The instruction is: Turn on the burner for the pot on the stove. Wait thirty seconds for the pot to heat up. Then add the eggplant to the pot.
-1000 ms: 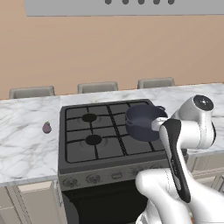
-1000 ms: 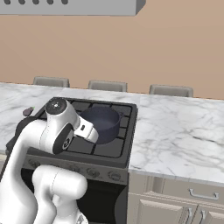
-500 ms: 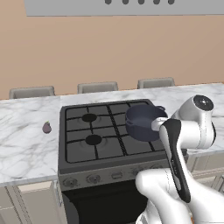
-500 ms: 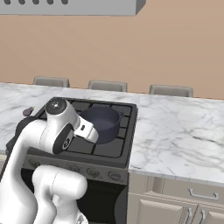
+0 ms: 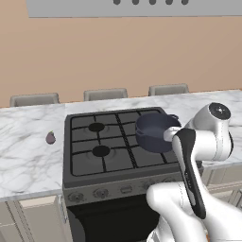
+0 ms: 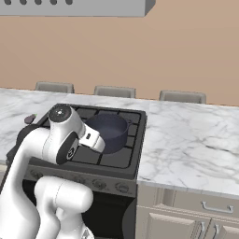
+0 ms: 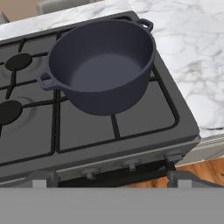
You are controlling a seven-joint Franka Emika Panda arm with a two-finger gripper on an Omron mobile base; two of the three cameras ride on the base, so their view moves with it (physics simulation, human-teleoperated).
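The dark blue-grey pot [image 7: 103,65] stands empty on the right part of the stove [image 7: 39,135], seen too as the pot [image 5: 156,131] and the pot [image 6: 106,131]. My gripper [image 7: 112,179] hovers above the stove's front edge, in front of the pot, and is open with nothing between its fingertips [image 7: 43,179]. Just below it runs the row of front knobs [image 7: 131,165]. The small purple eggplant [image 5: 50,137] lies on the marble counter left of the stove [image 5: 118,142], also seen as the eggplant [image 6: 30,118]. No flame shows at any burner.
Marble counter [image 6: 186,140] stretches to both sides of the stove. Two bare black burners [image 5: 97,126] sit on the stove's left half. A range hood [image 5: 142,7] hangs above. Chair backs [image 5: 105,94] line the far side of the counter. Cabinet drawers [image 6: 214,207] lie below right.
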